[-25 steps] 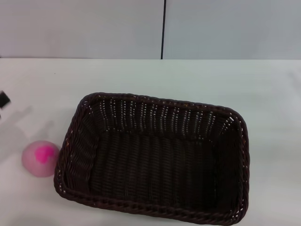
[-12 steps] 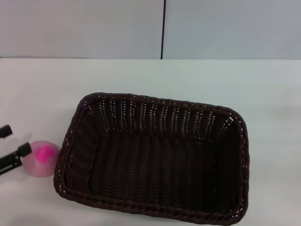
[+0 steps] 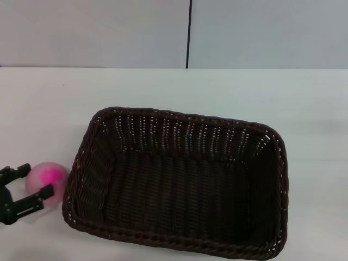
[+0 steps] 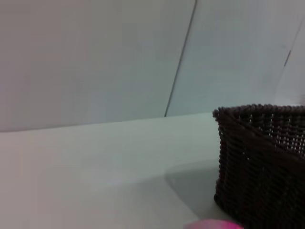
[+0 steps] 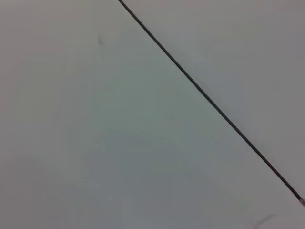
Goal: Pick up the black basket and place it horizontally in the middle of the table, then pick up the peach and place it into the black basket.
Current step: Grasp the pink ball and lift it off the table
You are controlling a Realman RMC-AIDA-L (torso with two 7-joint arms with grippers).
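Observation:
The black basket (image 3: 179, 115) lies lengthwise across the middle of the white table (image 3: 217, 89), open side up and with nothing in it. The peach (image 3: 53, 177), pale pink with a magenta blotch, sits on the table just left of the basket's left wall. My left gripper (image 3: 36, 180) is at the left edge, open, with one black finger on each side of the peach. In the left wrist view the basket's corner (image 4: 262, 162) shows and the top of the peach (image 4: 214, 224) peeks in at the edge. My right gripper is out of view.
A pale wall with a dark vertical seam (image 3: 189, 32) stands behind the table. The right wrist view shows only a plain pale surface crossed by a dark line (image 5: 209, 100).
My left gripper has come in from the left edge and down toward the peach, and its fingers now straddle it. The basket and peach have not moved.

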